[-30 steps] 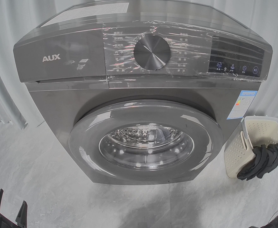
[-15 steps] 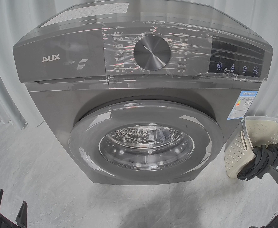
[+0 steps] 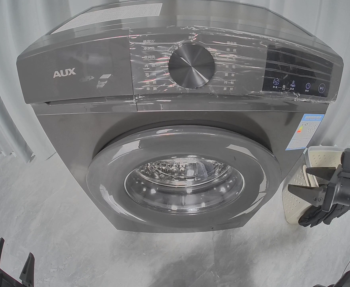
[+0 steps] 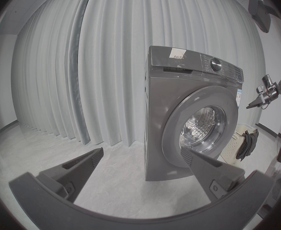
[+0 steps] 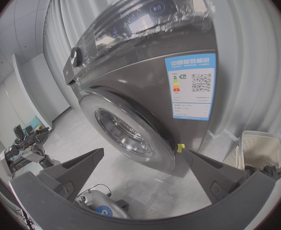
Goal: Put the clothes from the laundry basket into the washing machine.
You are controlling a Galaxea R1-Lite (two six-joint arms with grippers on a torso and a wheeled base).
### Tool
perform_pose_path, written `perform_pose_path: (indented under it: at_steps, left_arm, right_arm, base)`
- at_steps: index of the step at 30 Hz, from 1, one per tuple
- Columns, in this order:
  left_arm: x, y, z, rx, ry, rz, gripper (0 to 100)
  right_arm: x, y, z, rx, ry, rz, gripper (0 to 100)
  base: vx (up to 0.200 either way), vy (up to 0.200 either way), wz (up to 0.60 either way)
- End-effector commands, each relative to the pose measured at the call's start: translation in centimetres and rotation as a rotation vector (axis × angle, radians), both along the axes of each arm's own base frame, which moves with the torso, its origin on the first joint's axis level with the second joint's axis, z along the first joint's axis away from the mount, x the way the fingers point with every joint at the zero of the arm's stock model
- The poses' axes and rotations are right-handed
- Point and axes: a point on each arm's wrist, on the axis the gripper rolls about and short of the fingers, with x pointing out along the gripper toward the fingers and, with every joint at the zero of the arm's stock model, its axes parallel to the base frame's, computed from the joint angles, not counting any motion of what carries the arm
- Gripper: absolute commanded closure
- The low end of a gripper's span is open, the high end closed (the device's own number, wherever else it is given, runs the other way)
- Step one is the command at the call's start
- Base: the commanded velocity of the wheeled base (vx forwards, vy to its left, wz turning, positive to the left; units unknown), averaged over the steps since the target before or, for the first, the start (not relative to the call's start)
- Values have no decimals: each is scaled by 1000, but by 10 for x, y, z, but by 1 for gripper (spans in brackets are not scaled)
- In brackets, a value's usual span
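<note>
The grey washing machine (image 3: 183, 112) stands on the floor with its round door (image 3: 183, 180) shut. To its right is the cream laundry basket (image 3: 326, 156), and a dark garment (image 3: 314, 219) hangs over its front rim. My right gripper (image 3: 298, 178) hovers open in front of the basket, above the garment, with its fingers pointing left at the machine's lower right corner. From the right wrist I see the door (image 5: 127, 131), the basket (image 5: 262, 147) and the garment (image 5: 270, 170). My left gripper (image 3: 14, 248) is low at the left, open and holding nothing.
White curtains (image 3: 7, 40) hang behind the machine. Bare grey floor (image 3: 63, 228) lies in front of it and to its left. The left wrist view shows the machine (image 4: 166, 112), the basket (image 4: 231, 141) and my right gripper (image 4: 254, 104) farther off.
My right gripper has moved from the lower right edge to in front of the basket and turned to point left. The left gripper, door and garment have not moved.
</note>
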Motion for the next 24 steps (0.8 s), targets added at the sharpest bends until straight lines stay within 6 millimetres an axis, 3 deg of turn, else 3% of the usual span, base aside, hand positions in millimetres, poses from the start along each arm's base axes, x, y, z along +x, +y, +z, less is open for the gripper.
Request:
perform_pose_path:
  at_steps: [1,16,24]
  left_arm:
    - [0,0,-4,-1,2,1,0]
    - [0,0,-5,-1,4,1,0]
    - [0,0,-4,-2,2,-1,0]
  right_arm:
    - [32,8,-14,-21,73,-1,0]
    - [66,20,-24,-28,115,11,0]
    - [72,29,-28,-33,134,44,0]
  base:
    - [0,0,0]
    - [0,0,0]
    - [0,0,0]
